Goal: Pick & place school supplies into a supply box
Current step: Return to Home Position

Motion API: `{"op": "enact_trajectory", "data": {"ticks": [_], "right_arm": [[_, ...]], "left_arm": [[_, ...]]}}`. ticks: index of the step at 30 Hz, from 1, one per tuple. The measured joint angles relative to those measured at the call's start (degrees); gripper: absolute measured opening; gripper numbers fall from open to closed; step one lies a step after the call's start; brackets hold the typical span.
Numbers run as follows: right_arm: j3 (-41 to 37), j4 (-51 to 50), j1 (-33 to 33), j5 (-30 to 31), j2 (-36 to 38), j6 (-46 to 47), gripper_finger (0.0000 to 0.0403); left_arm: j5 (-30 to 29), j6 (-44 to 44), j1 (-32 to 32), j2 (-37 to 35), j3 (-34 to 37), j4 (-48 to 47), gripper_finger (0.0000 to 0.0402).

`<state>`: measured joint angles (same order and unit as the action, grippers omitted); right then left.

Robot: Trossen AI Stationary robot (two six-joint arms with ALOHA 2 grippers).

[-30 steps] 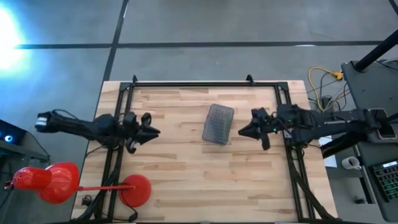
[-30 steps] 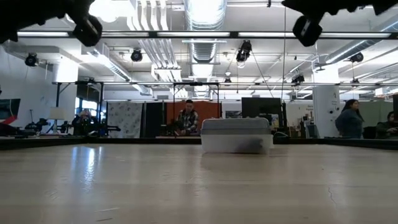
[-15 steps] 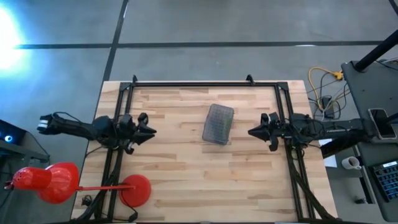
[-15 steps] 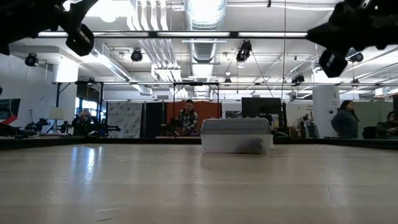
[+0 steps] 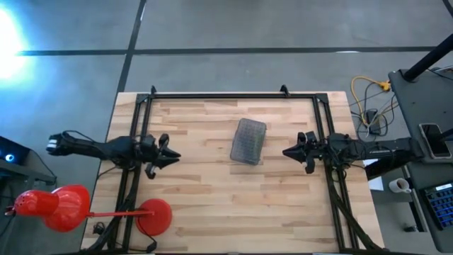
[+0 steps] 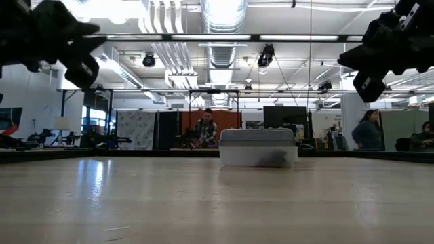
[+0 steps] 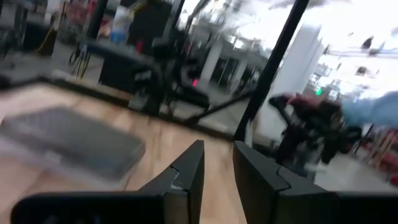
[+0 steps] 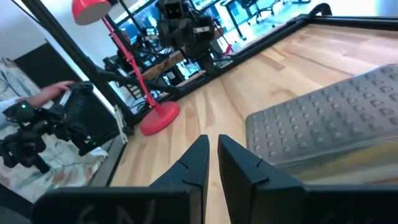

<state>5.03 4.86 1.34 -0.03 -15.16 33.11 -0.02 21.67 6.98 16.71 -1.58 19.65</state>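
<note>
The supply box [image 5: 248, 140] sits by its base on the middle of the wooden table, its grey dotted lid [image 8: 339, 118] on top of the clear tray. It also shows in the low view [image 6: 258, 147] and the left wrist view [image 7: 68, 140]. No pens or scissors lie loose. Something dark [image 8: 367, 155] shows through the clear wall. My left gripper [image 5: 172, 154] hangs above the table well left of the box, its fingers [image 7: 193, 165] a little apart. My right gripper [image 5: 286, 151] hangs just right of the box, shut, fingers [image 8: 199, 155] pointing toward it.
A red desk lamp [image 5: 153, 216] stands at the table's near left corner. Black frame rails [image 5: 233, 95] run along the far, left and right edges. Bare wood lies all around the box. People [image 6: 205, 129] are in the room beyond the far edge.
Both arms have drawn back from the box and come down. The right gripper moved toward the table's right edge and the left gripper slightly toward the near edge. The box stayed where it was.
</note>
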Motion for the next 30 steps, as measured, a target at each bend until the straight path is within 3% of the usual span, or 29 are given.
{"op": "enact_trajectory", "data": {"ticks": [7,10,16,21,30], "right_arm": [[-4.1,0.2,0.0,0.1,4.3,-0.1,0.0028],[-4.5,-4.5,0.0,0.0,7.0,-0.1,0.0028],[-4.5,-4.4,-0.2,0.1,12.2,-0.1,0.0028],[-4.5,-3.2,-0.2,0.1,15.2,-0.1,0.0028],[-4.5,-2.9,-0.2,0.2,15.2,-0.1,0.0028]], "left_arm": [[0.1,-0.1,0.0,-6.0,1.0,-9.7,0.0069],[0.1,-0.1,-0.5,-9.7,1.0,-13.9,0.0069],[0.1,-0.1,-4.7,-16.7,1.0,-17.9,0.0069],[-0.1,-0.1,-8.9,-16.5,1.0,-18.1,0.0069],[0.1,-0.1,-9.7,-16.5,1.0,-18.6,0.0069]]}}
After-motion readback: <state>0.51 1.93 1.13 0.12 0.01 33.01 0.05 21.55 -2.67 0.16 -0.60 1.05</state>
